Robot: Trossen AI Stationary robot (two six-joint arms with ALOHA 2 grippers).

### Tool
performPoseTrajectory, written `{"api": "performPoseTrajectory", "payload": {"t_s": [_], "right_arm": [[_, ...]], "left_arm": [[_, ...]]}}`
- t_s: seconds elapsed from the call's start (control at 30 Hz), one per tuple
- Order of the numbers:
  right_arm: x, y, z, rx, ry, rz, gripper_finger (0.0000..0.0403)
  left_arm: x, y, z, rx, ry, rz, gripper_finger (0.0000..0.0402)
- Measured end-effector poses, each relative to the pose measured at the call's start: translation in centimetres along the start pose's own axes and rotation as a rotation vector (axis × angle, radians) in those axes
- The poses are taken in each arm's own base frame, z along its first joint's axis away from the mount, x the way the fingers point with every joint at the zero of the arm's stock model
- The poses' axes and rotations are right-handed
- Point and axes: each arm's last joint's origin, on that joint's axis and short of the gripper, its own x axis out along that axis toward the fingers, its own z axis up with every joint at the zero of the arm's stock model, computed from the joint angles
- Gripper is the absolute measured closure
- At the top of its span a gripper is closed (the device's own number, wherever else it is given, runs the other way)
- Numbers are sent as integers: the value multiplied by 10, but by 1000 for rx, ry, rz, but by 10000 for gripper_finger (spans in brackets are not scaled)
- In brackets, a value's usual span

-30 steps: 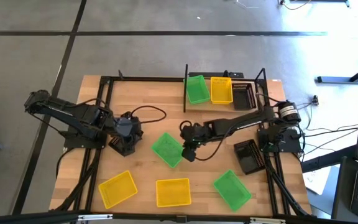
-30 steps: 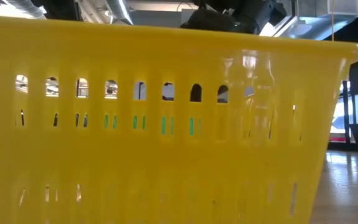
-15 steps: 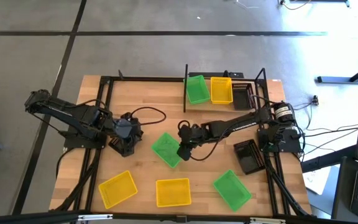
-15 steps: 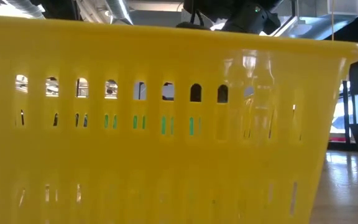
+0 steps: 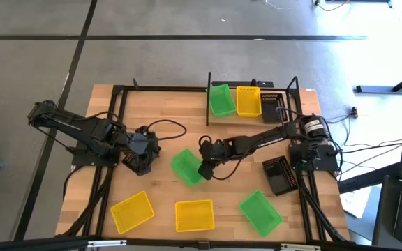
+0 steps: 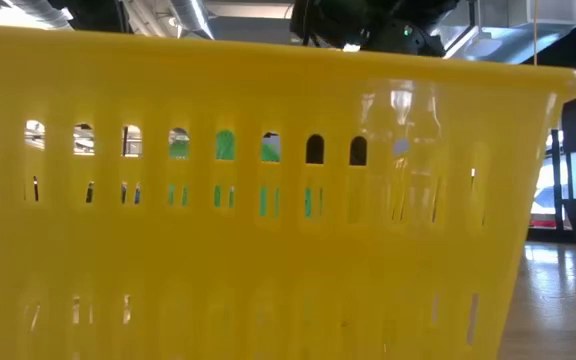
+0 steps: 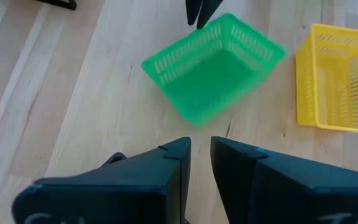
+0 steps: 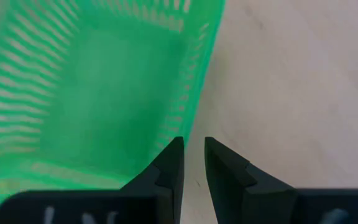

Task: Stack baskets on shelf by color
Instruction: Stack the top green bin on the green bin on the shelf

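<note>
1. Pale wooden tabletop (image 5: 166,111) over a grey floor, and your wooden shelf with thin black posts (image 5: 297,94) stands at the far right corner.
2. On that shelf sit three trays in a row: a green mesh tray (image 5: 221,100) on the left, a yellow mesh tray (image 5: 248,100) in the middle, a black mesh tray (image 5: 273,109) on the right.
3. Your right gripper (image 5: 204,168) is out at mid-table, on the right-hand rim of the bright green plastic mesh basket (image 5: 185,167).
4. From its wrist, the fingers are slightly open, with that rim right at their tips.
5. From the left wrist, that basket sits tilted, one corner down on the wood.
6. Your left gripper (image 5: 144,155) waits just left of it, apart from the basket, with a narrow slit between its fingers (image 7: 173,162) and nothing in it.
7. Along the near edge: a yellow tray at the left (image 5: 132,211), a yellow tray in the centre (image 5: 195,215), a green tray at the right (image 5: 260,212).
8. One loose black tray (image 5: 279,174) lies by the right arm's base.
9. Low down, a yellow mesh wall (image 6: 268,250) fills nearly everything, with green showing through its slots.
</note>
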Motion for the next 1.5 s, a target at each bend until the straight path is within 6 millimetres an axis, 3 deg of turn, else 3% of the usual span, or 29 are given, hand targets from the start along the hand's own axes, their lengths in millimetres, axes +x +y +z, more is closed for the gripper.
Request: {"api": "performPoseTrajectory", "payload": {"t_s": [0.2,0.67,0.97,1.2,1.5], "right_arm": [[6,-1,-1,27,-1,8,341],[-1,5,7,113,-33,104,341],[-3,19,2,57,-28,183,341],[8,18,-4,26,-13,148,341],[5,20,0,4,-65,134,341]], "left_arm": [[0,0,0,1,3,1,347],[0,0,0,1,3,2,347],[0,0,0,0,3,2,347],[0,0,0,0,4,2,347],[0,0,0,0,4,2,347]]}}
